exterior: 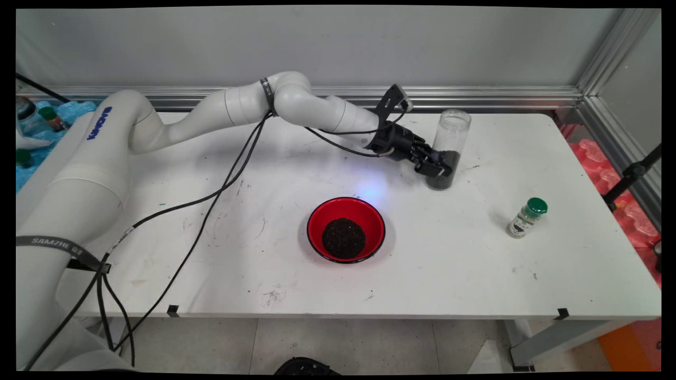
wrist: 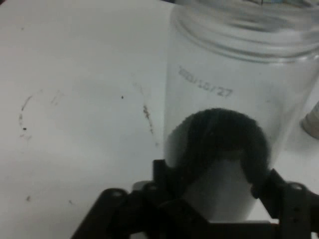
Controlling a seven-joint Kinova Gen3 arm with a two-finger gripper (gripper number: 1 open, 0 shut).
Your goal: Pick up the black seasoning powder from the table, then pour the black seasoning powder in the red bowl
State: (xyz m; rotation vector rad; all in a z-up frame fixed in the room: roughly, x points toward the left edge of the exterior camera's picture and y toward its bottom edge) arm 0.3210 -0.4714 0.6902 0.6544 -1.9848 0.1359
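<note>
I have the clear plastic jar (exterior: 448, 150) clamped low on its body by the gripper (exterior: 437, 166), fingers closed on either side of it; in the hand view the jar (wrist: 239, 124) fills the space between the fingers (wrist: 167, 174) and a printed date shows on its wall. It stands lidless near the table's (exterior: 475, 274) far edge, right of centre, with a dark granular fill at the bottom.

My worry is the grip height: held this low, a tall open jar could tip or swivel in the fingers if it is lifted or swung fast, and the dark fill would spill over the tabletop. I judge the smooth wall slippery too.

Toward the near edge, about mid-table, sits the red bowl (exterior: 346, 229) with a mound of the same dark material. A small green-capped spice bottle (exterior: 526, 217) stands upright well apart, toward the right edge.

I cannot tell whether the jar's base is touching the table or just off it. The spice bottle's label is too small to read.
</note>
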